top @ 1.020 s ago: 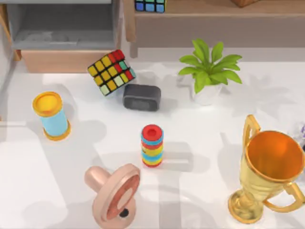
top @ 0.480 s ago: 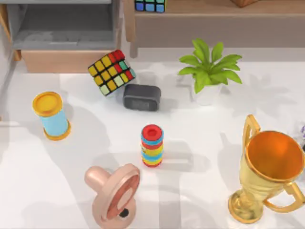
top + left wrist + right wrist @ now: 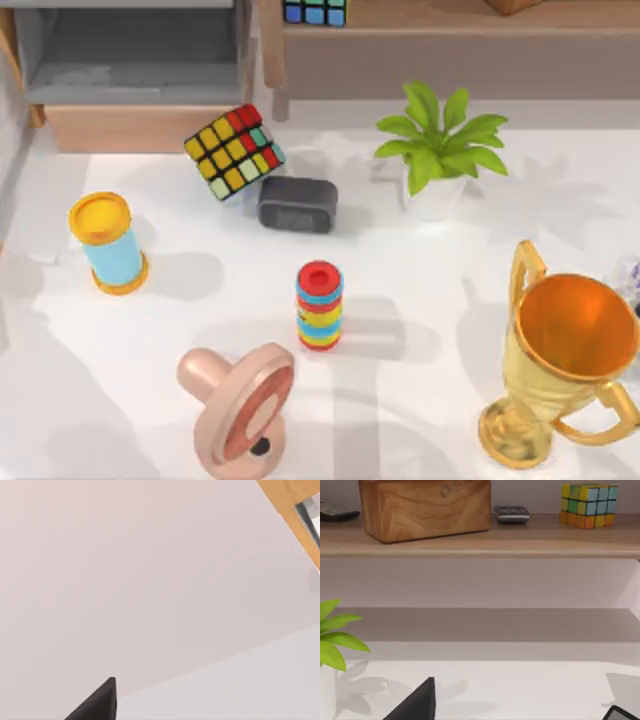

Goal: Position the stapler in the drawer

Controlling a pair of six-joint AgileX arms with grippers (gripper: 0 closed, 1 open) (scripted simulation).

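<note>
Only the shading moved, on the left half of the white tabletop (image 3: 420, 300). A second ago a thin bright band ran in from the left edge, level with the blue cylinder with yellow caps (image 3: 110, 245). It then narrowed and ended up as a small bright patch. The loose, wide shadow to the right of that cylinder spread downward at the half-second mark. It then tightened into one compact blob just beside the cylinder's base. The grey wash in the lower-left corner, left of the pink desk fan (image 3: 240, 400), grew broader and darker. Soft shade around the fan shifted slightly too.
</note>
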